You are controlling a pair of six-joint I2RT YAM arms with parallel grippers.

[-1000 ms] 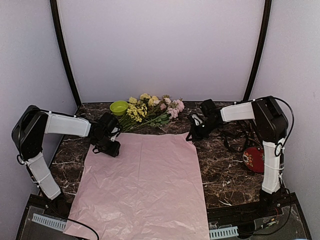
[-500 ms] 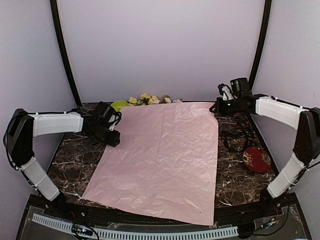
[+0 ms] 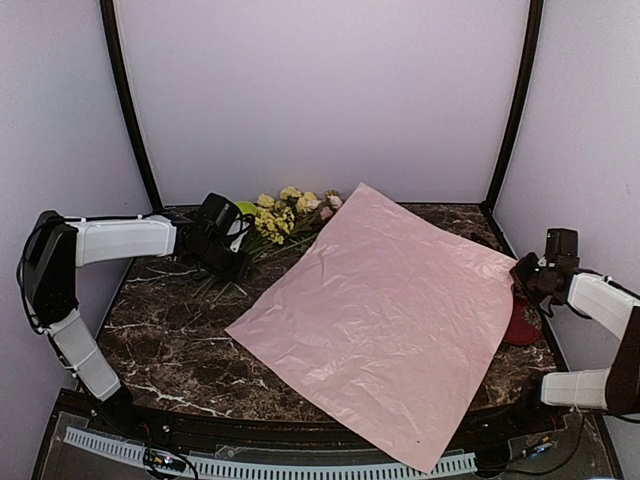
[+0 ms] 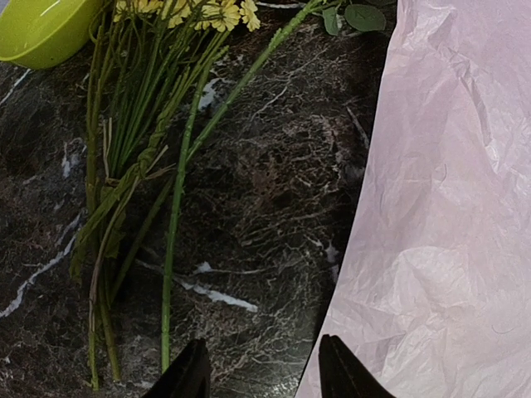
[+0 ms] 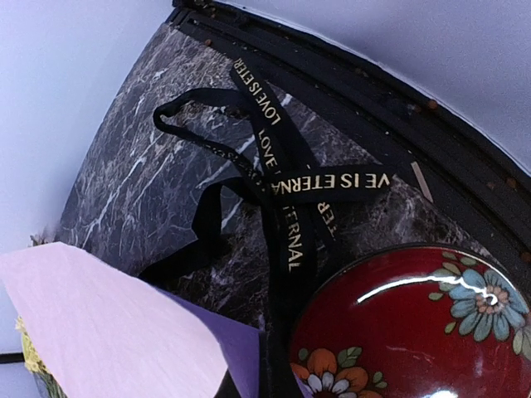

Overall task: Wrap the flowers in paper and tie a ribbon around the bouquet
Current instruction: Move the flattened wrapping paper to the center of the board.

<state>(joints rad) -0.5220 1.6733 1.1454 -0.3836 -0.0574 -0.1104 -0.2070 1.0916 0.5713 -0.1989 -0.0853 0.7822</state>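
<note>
A dark marble table (image 3: pixel 170 340) is enclosed by pale lilac walls. Its near edge is overhung by one corner of the paper (image 3: pixel 390 320), which is spread diagonally across the middle. The paper's right corner is pinched in the clenched right jaws, beside a red flowered bowl (image 5: pixel 398 323); the ribbon (image 5: pixel 274 166) is seen in loose loops just beyond it. Farther back, the left jaws are held released over bare table, between the paper's edge and the stems of the flowers (image 3: pixel 285 215), laid beside a green bowl (image 4: pixel 37 33).

top: overhead, wide | wrists: close, low | all share: paper (image 3: pixel 385 320) (image 4: pixel 448 207) (image 5: pixel 108 323)
</note>
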